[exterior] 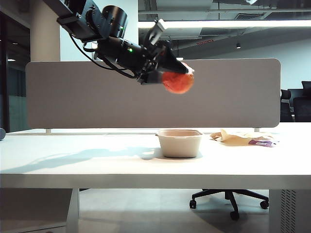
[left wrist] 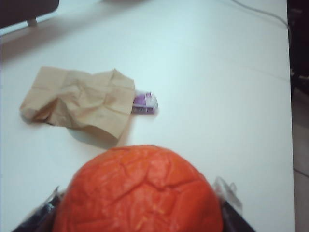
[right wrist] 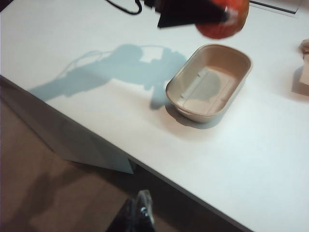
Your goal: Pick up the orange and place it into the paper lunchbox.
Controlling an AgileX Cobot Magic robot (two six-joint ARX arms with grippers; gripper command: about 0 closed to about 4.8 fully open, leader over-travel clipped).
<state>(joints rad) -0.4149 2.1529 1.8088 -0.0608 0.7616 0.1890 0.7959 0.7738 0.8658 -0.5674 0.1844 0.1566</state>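
- While my left gripper (exterior: 181, 73) pinches the round glossy red-orange orange (exterior: 178, 81) at its widest girth above the beige pulp-paper lunchbox (exterior: 180, 142), skin looks wrinkled, probably grippy, firm.
- Right gripper (right wrist: 140, 212): raised near table edge, jaw state unclear.

A red-orange orange (exterior: 178, 81) was held by the black left pincer (exterior: 181, 73); a beige paper lunchbox (exterior: 180, 142) was seen on the white worktop (exterior: 73, 160).
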